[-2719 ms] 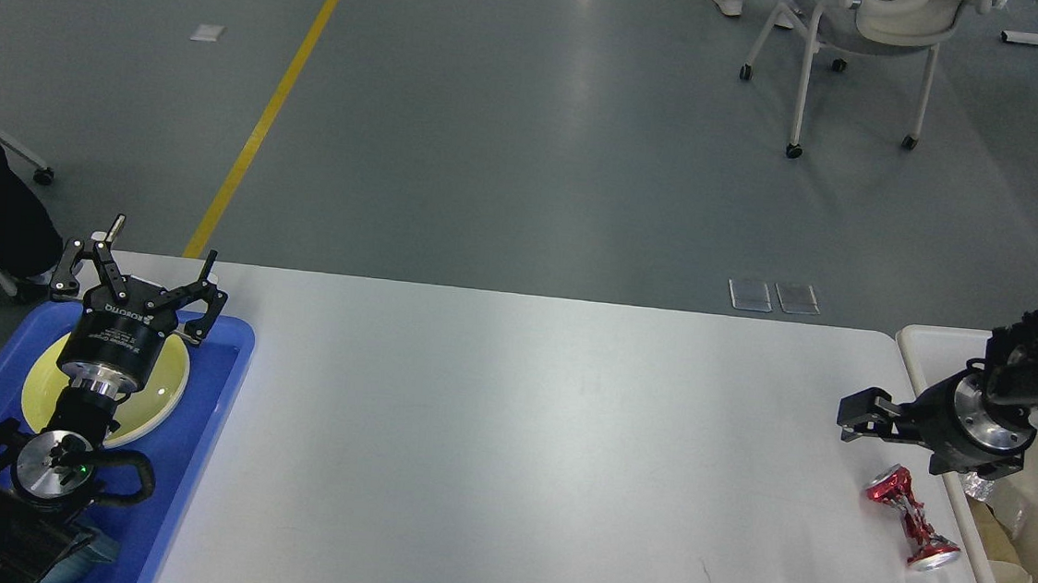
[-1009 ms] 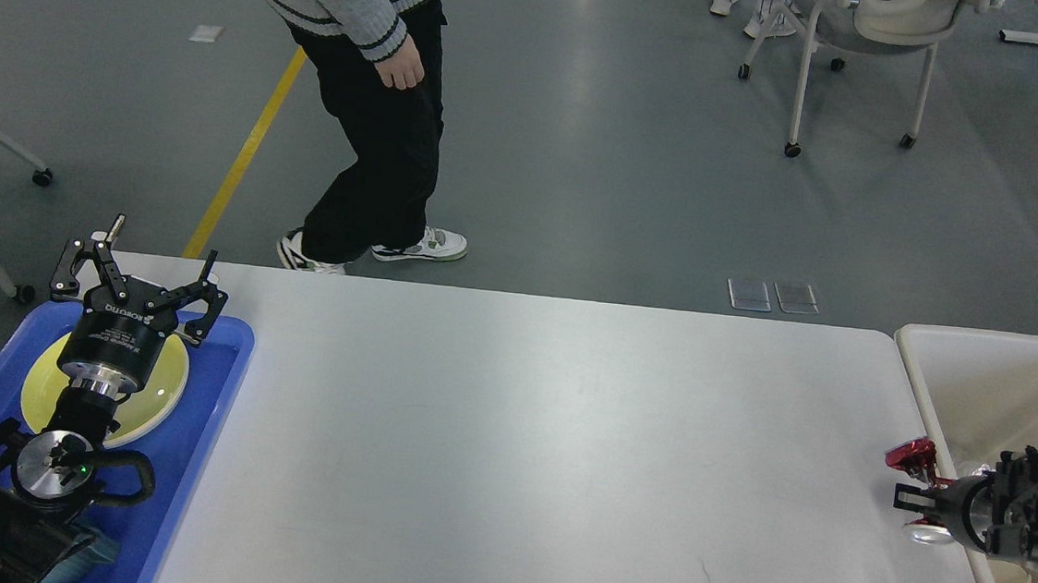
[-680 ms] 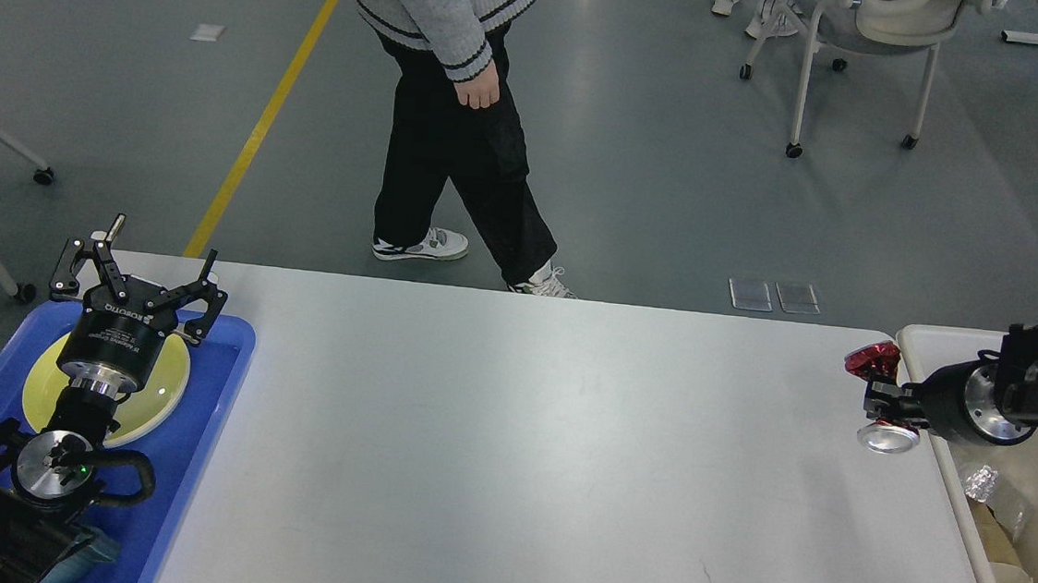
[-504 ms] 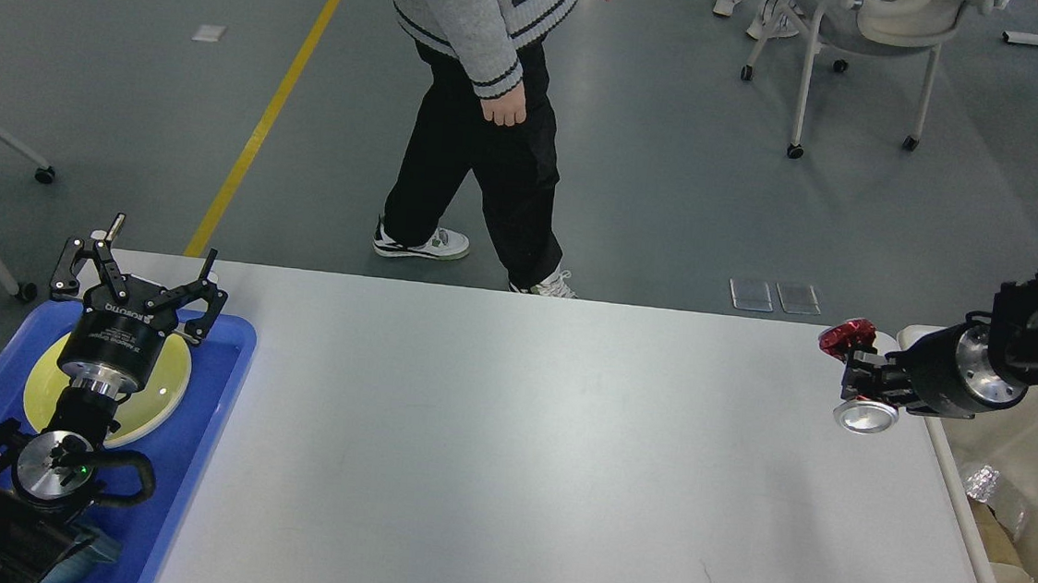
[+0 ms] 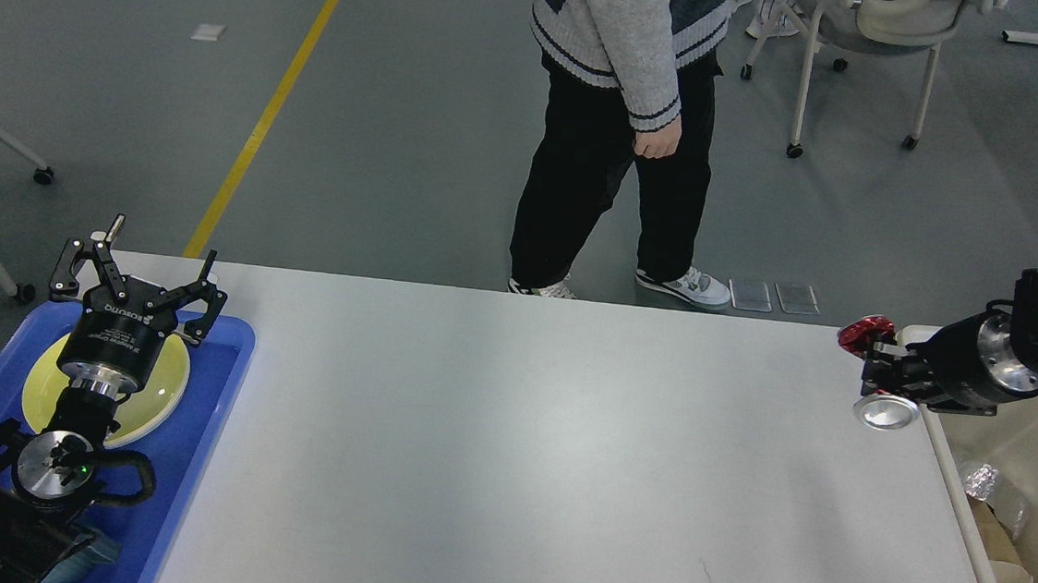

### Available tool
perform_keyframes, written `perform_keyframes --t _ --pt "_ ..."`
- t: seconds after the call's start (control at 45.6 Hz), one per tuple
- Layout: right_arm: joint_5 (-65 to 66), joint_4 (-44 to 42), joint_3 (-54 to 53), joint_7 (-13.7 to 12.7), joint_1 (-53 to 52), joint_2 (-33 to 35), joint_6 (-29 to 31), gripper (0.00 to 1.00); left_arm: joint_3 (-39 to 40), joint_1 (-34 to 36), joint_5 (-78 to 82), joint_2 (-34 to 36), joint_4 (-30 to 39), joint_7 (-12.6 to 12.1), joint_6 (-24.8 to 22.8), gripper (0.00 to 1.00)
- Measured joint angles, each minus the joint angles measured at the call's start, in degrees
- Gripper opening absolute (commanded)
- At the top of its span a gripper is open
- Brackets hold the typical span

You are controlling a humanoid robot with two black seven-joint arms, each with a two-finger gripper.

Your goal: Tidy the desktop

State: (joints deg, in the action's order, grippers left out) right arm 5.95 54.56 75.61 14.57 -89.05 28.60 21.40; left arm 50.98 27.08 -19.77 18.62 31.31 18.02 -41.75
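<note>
Our right gripper (image 5: pixel 878 373) is pinched on the crushed red metal drink can (image 5: pixel 874 370), red end up, silver end down, held clear above the far right corner of the desktop (image 5: pixel 507 439), the big matte white-grey tabletop w/ rounded corners. A few secs back that can lay on the desktop near its right edge, and the right gripper hung empty beside it; since then we've grabbed it, lifted it and carried it toward the far right corner. In the last half sec it slid a bit back toward the cream-white rectangular plastic bin (image 5: pixel 964 526), which sits against the desktop's right edge w/ some rubbish already in it.

Meaning for the task: the visible desktop surface now shows nothing loose on it, so this can looks like the last stray bit, approx. one drop from done. It's not over the bin opening yet; it hangs just at the bin's far left corner.

Our left gripper (image 5: pixel 139 273) hasn't moved: fingers spread, nothing in them, over the yellow round plate (image 5: pixel 43 388) in the blue plastic tray (image 5: pixel 214 397) at the desktop's left edge.

A person in a grey sweater (image 5: pixel 615 67) has walked along behind the far edge, left to right.
</note>
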Motion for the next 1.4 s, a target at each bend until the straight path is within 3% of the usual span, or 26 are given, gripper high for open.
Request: perform_keyframes --t 0.307,0.417,0.504,0.526,0.548,0.57,0.614,0.636,0.833,1.403 --pt "-12.43 -39.77 -0.06 -0.5 35.4 0.69 -6.17 0.0 0.0 0.0 0.01 0.0 -0.01 0.0 0.0 0.97" --pt "-18.82 -53.13 -0.09 -2.86 47.25 -1.33 -6.4 0.0 0.0 0.0 0.01 0.0 -0.01 0.0 0.0 0.97" --pt "-21.22 -58.2 -0.15 -5.57 52.12 -2.16 -7.09 0.0 0.0 0.0 0.01 0.0 -0.01 0.0 0.0 0.97" --pt "-21.52 -58.76 -0.21 -6.23 52.76 -2.23 -7.65 0.07 0.0 0.0 0.01 0.0 -0.01 0.0 0.0 0.97" --pt "-21.69 -59.05 -0.27 -6.7 53.09 -2.28 -8.22 0.44 0.0 0.0 0.01 0.0 -0.01 0.0 0.0 0.97" --pt "-21.8 -59.26 -0.37 -7.14 53.33 -2.34 -8.9 0.99 0.0 0.0 0.01 0.0 -0.01 0.0 0.0 0.97" --pt "-21.95 -59.51 -0.69 -7.98 53.68 -2.54 -10.65 0.96 0.0 0.0 0.01 0.0 -0.01 0.0 0.0 0.97" --pt "-21.98 -59.55 -0.92 -8.32 53.77 -2.64 -11.47 1.0 0.0 0.0 0.01 0.0 -0.01 0.0 0.0 0.97" --pt "-22.04 -59.65 -3.51 -9.86 54.33 -3.25 -16.8 1.0 0.0 0.0 0.01 0.01 -0.01 0.0 0.0 0.97" --pt "-22.04 -59.65 -4.15 -9.94 53.75 -3.78 -16.91 1.0 0.0 0.02 -0.02 0.01 -0.01 0.0 0.0 0.97"
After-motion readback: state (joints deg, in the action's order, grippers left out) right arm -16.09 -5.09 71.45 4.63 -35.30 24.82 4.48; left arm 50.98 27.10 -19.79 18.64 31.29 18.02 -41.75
